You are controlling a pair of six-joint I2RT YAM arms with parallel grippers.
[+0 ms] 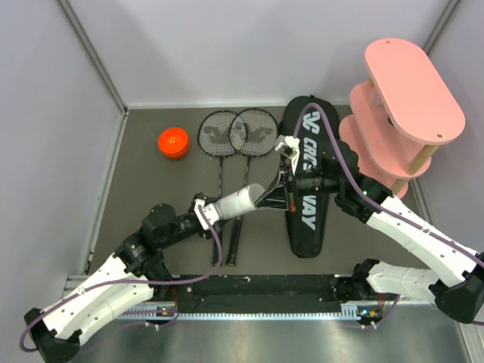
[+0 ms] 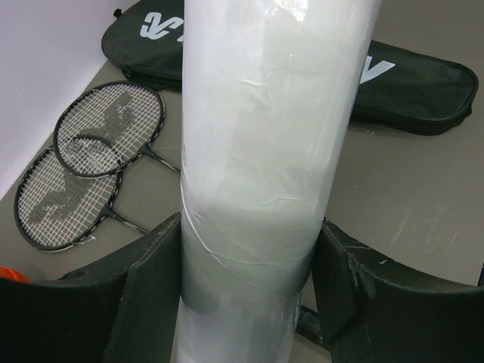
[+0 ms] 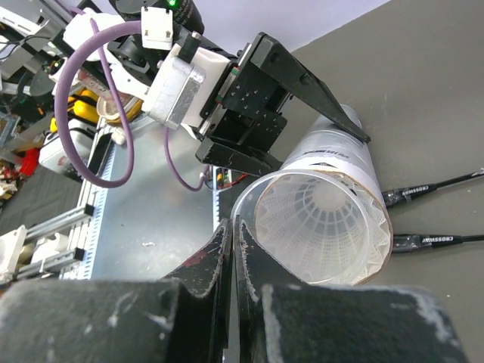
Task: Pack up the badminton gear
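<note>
— What's in the long white cardboard tube (image 1: 236, 203)?

— A white plastic shuttlecock (image 3: 321, 223), seated skirt-outward just inside the open mouth. Whether more sit behind it, I can't tell.

— Who's got the tube?

— The left gripper (image 1: 210, 211). Its two black fingers (image 2: 151, 265) are spread about halfway and press on either side of the tube's lower part. The tube is tilted, with the mouth pointing toward the far right, above the racket handles.

— And the orange thing?

— That's a round orange bowl. It sits on the table toward the far left, near the racket heads but not touching them.

— The other arm?

— The right gripper (image 3: 231, 231) has its jaws pressed together with the thin edge of the shuttlecock's skirt between them. The tips are right at the rim of the tube's mouth.

— The bag?

— The black racket-shaped "CROSSWAY" bag (image 1: 306, 219) lies flat right of centre, its wide end toward the back wall. The right arm reaches across it. I can't see inside it.

— Rackets?

— Two black thin-shafted rackets (image 1: 236, 133) lie left of the bag, heads overlapping at the far side, handles toward the arms.

— The room?

— There's a dark grey table top (image 1: 151, 181) boxed in by pale walls (image 1: 53, 113). A pink tiered oval shelf (image 1: 412, 91) stands in the far right corner, beside the bag.
</note>
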